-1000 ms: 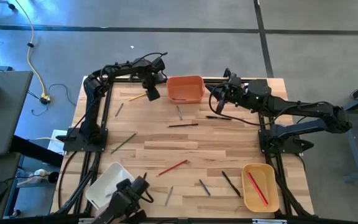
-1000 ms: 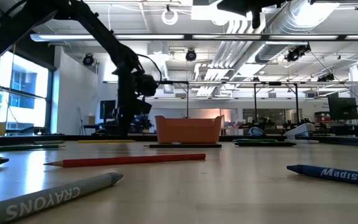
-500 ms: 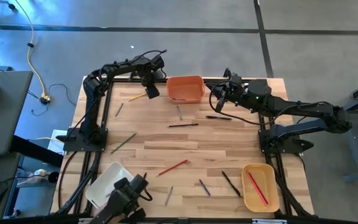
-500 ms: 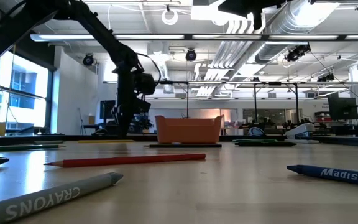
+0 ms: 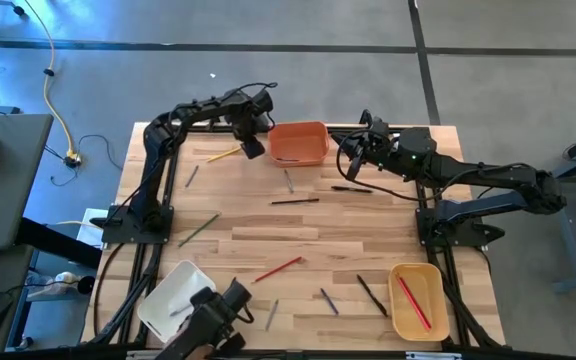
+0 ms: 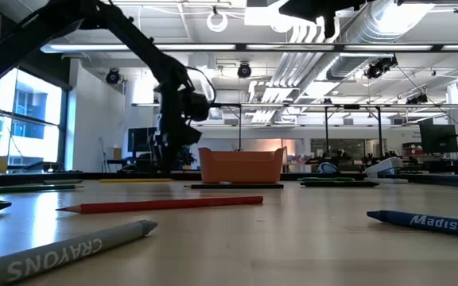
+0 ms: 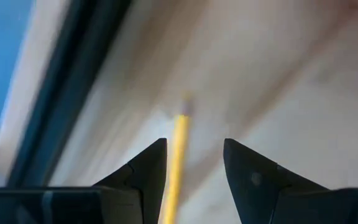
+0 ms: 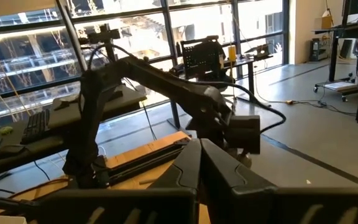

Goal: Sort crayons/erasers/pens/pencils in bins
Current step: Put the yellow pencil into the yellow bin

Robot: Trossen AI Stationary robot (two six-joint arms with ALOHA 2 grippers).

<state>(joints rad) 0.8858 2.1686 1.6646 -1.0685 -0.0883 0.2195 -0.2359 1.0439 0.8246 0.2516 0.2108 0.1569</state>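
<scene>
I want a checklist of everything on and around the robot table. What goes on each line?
Surface: wooden table, slatted top.
Job's things: orange bin at the far edge, white bin and yellow bin at the near corners; a red stick lies in the yellow bin; loose sticks are scattered, among them a yellow pencil, a red pencil and a grey crayon.
Clutter: nothing seen.
Tools: left tool open, above the table beside the orange bin, empty; right tool shut, empty.
Cables: yellow cable on the floor.
Surroundings: desks and windows behind.
</scene>
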